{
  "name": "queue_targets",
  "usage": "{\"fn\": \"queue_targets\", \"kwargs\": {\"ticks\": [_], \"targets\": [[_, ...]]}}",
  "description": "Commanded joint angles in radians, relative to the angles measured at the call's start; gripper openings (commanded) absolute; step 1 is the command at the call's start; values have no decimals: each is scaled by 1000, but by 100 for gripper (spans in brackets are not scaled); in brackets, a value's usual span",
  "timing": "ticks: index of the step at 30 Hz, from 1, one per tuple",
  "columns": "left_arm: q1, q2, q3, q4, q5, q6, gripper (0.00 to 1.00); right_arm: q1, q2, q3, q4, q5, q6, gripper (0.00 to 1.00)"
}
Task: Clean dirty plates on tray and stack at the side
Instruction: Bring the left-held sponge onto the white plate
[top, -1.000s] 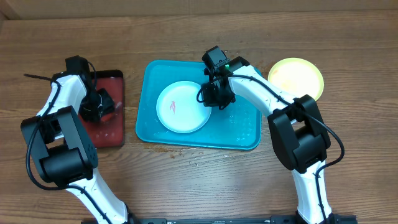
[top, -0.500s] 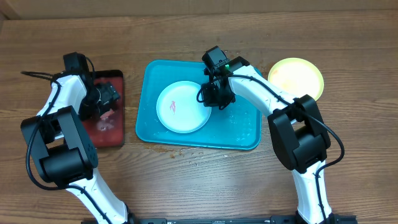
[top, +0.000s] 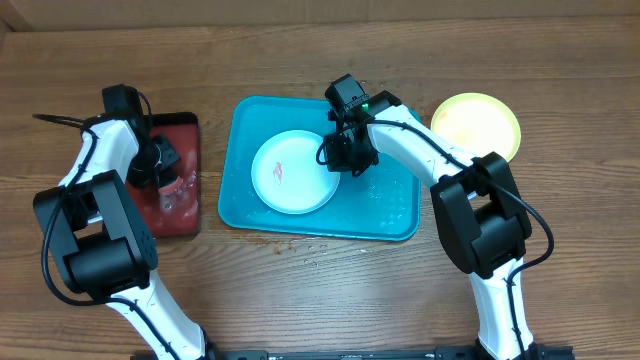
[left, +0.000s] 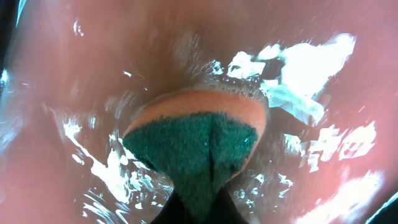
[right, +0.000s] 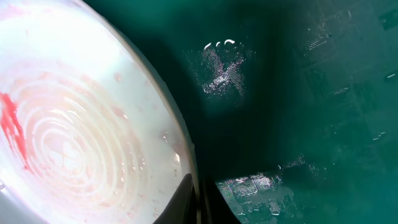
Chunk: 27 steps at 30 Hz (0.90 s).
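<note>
A white plate (top: 293, 172) with a small red smear lies in the turquoise tray (top: 392, 205). My right gripper (top: 338, 155) is shut on the plate's right rim; in the right wrist view the fingers (right: 198, 202) pinch the white plate's edge (right: 81, 124) over the wet tray floor (right: 298, 93). A yellow-green plate (top: 476, 125) lies on the table right of the tray. My left gripper (top: 158, 160) is over the dark red tray (top: 172, 205), shut on a green and orange sponge (left: 199, 140) pressed on the wet red surface. The mint plate is not in view.
The dark red tray (left: 323, 174) holds water and foam. The wooden table (top: 320, 290) stretches in front of both trays. A cardboard wall (top: 320, 12) runs along the back.
My left gripper with the sponge shifted slightly on the red tray, right and then back left. The right arm and white plate have not moved.
</note>
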Motion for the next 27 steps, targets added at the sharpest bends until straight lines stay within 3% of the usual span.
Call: {"fn": "queue_targets", "kwargs": {"ticks": [1, 10, 22, 27], "targets": [[-1, -26, 91, -61, -11, 0, 4, -1, -5, -6, 0, 18, 4, 4], [-1, -87, 403, -357, 99, 0, 4, -1, -5, -6, 5, 18, 5, 4], [-18, -74, 280, -367, 169, 3, 4, 0, 6, -6, 14, 17, 5, 4], [-22, -113, 289, -370, 357, 112, 4, 0, 23, -6, 14, 11, 5, 4]]}}
